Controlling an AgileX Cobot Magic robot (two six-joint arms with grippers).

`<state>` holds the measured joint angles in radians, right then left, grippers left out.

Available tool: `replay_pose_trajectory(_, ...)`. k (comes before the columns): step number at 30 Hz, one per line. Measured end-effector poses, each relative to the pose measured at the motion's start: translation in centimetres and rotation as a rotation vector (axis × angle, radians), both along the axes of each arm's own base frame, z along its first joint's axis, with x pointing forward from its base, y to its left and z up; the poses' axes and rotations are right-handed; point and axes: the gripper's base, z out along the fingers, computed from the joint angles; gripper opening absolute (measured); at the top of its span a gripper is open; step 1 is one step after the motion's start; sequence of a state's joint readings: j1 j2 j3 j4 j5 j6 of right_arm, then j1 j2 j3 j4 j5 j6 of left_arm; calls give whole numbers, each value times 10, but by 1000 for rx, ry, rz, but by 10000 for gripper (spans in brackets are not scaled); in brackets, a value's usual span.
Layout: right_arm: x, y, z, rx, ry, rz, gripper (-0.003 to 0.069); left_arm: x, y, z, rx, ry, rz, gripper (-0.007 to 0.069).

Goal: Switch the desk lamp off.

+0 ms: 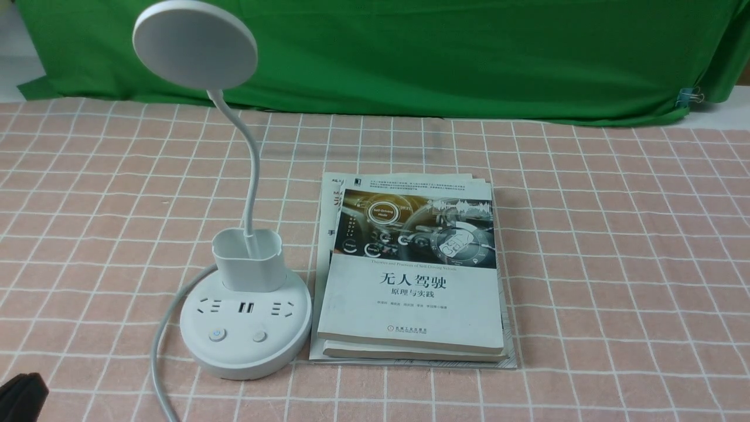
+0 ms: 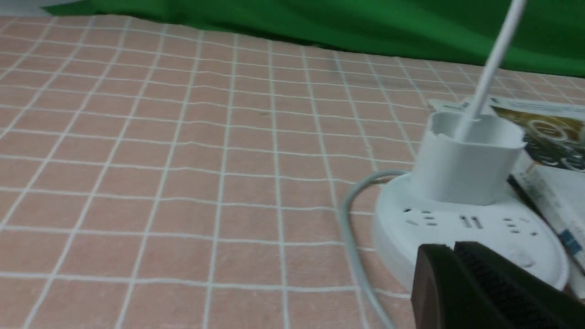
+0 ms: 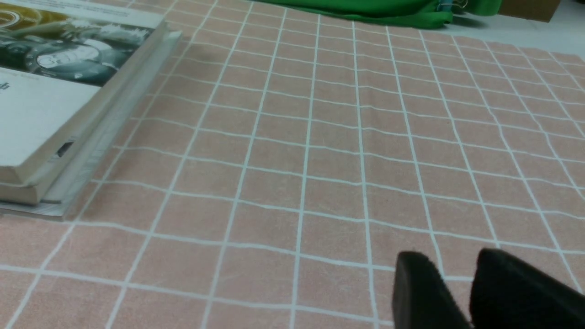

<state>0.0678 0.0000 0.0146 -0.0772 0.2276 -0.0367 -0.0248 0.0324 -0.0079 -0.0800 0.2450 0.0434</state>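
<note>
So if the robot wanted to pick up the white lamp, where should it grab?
Probably the square white cup holder on the white desk lamp's round base, coming from above. Its straight upright walls suit closing fingers; the base looks too wide, and the thin neck bends. The left gripper is nearest.

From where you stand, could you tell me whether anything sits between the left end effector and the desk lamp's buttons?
Nothing visible does. The left end effector is near the desk lamp base, with only bare tablecloth and the lamp's cord nearby; the books lie on its far side.
</note>
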Motion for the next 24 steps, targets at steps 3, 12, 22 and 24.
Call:
replay_pose_trajectory(3,0,0,0,0,0,0,240,-2,1,-5,-19,11,31,5)
replay_pose_trajectory(12,0,0,0,0,0,0,240,-3,1,-9,-26,51,34,5)
replay_pose_trajectory(22,0,0,0,0,0,0,240,-3,1,-9,-26,46,34,5)
replay_pose_trajectory(24,0,0,0,0,0,0,240,-3,1,-9,-26,46,34,5)
